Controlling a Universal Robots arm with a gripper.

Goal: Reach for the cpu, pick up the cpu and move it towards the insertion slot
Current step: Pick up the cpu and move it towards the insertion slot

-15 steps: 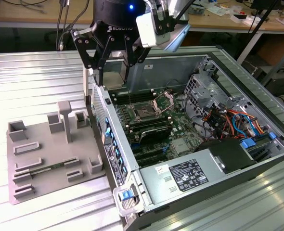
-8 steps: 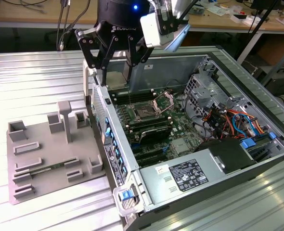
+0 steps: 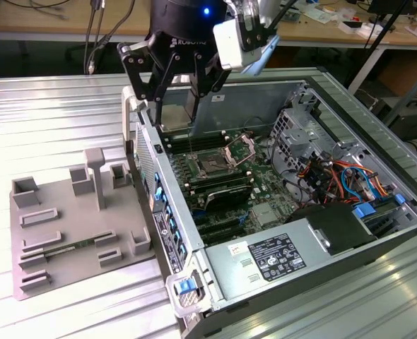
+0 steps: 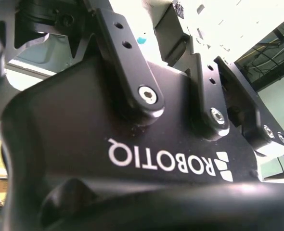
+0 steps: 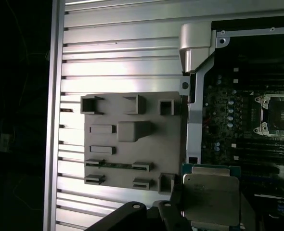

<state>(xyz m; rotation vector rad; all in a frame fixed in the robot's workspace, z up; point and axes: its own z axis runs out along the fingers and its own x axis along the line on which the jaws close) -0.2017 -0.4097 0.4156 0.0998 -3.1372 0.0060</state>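
**Q:** What is recorded in the exterior view?

**A:** The black two-fingered gripper is pictured above the open grey metal computer case, with its jaws about half open. What they carry is seen to be a flat square chip. The square insertion slot, dark-centred and silver-framed, is seen at about five o'clock of the gripper. Its hinged metal bracket is raised. A grey moulded fixture tray is set at about eight o'clock, outside the case.

**Q:** And in the second wrist view?

**A:** The black gripper housing and its bolted finger links are shown close up. Nothing of the load is given away here.

**Q:** And in the first wrist view?

**A:** The small flat square cpu, silvery-topped with a thin greenish rim, is seen clamped against the dark fingers, so the jaws are judged closed on it. It is held over the case wall, between the fixture tray and the insertion slot, and well apart from the slot.

**Q:** How is this step best done?

**A:** The chip should be kept level and carried clear of the wall and the raised bracket. Its edges should be squared to the slot's frame, and the grip should be kept firm without being tightened.
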